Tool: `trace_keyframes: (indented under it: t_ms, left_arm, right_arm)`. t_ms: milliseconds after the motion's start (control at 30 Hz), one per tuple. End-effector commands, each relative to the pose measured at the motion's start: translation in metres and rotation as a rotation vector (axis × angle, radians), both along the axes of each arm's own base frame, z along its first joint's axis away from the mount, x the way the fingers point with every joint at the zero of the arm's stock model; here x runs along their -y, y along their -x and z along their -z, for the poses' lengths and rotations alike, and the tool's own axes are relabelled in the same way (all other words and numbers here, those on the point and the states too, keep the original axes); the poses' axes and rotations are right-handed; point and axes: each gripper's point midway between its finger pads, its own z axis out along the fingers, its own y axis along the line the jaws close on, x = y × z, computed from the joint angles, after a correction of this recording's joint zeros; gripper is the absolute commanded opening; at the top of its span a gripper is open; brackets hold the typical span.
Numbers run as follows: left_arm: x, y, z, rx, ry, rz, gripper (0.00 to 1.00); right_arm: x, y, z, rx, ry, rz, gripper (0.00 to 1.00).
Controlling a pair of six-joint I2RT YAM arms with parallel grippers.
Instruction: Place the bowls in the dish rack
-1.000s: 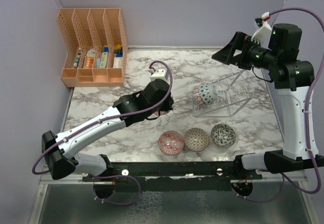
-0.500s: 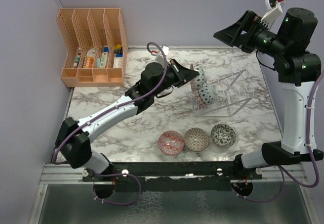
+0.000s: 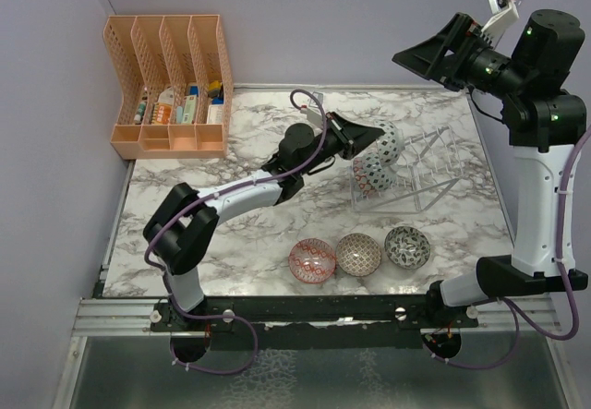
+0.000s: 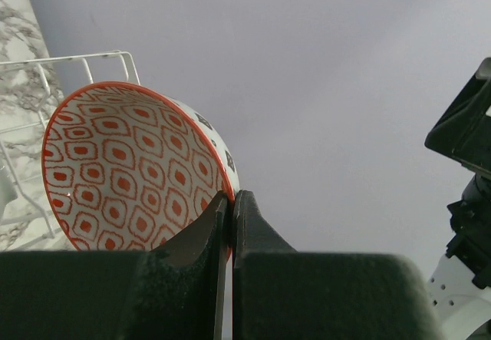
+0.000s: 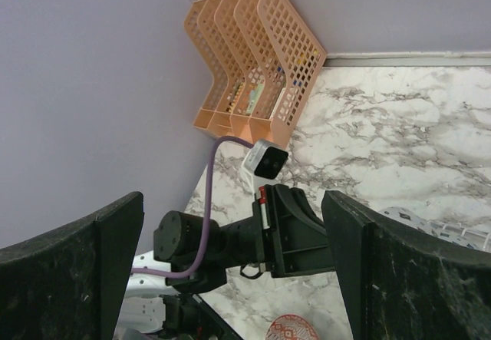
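Left gripper [image 4: 231, 202] pinching round red-patterned ceramic bowl [image 4: 130, 163] by rim, centre-right, above thin-wire dish rack [image 3: 434, 164]. Best lowering it edgewise between free prongs. Right gripper [image 3: 429, 54] hanging upper right, jaws spread.

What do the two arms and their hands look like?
The left arm and right arm have white shells, black joints and a purple cable each. The left hand and right hand are matte black with two flat fingers. Green lights glow on the right arm.

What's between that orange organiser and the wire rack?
The top view shows only the left arm stretched across the bare marble table there. Its tool grips a red-patterned bowl at the dish rack.
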Motion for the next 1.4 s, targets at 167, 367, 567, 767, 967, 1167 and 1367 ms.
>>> trace_keyframes:
  t_ms: [167,367,567,767,967,1167,1367]
  left_arm:
    - [0.022,0.002,-0.040,0.049,0.218,0.084,0.00]
    - [0.030,-0.005,-0.020,0.000,0.262,0.089,0.00]
    - [0.040,-0.009,-0.004,-0.035,0.265,0.099,0.00]
    - [0.044,-0.013,0.015,-0.071,0.238,0.098,0.00]
    - [0.048,-0.016,0.027,-0.085,0.230,0.097,0.00]
    - [0.050,-0.019,0.041,-0.104,0.224,0.094,0.00]
    - [0.051,-0.020,0.049,-0.120,0.209,0.091,0.00]
  right_arm:
    - [0.005,0.005,-0.004,0.037,0.001,-0.056,0.99]
    - [0.009,0.002,0.000,0.029,0.010,-0.059,0.99]
    - [0.009,-0.002,0.005,0.020,0.016,-0.061,0.99]
    - [0.009,-0.006,0.008,0.012,0.020,-0.063,0.99]
    - [0.010,-0.008,0.013,0.003,0.031,-0.057,0.99]
    - [0.010,-0.009,0.016,-0.003,0.034,-0.057,0.99]
    - [0.011,-0.010,0.020,-0.011,0.037,-0.056,0.99]
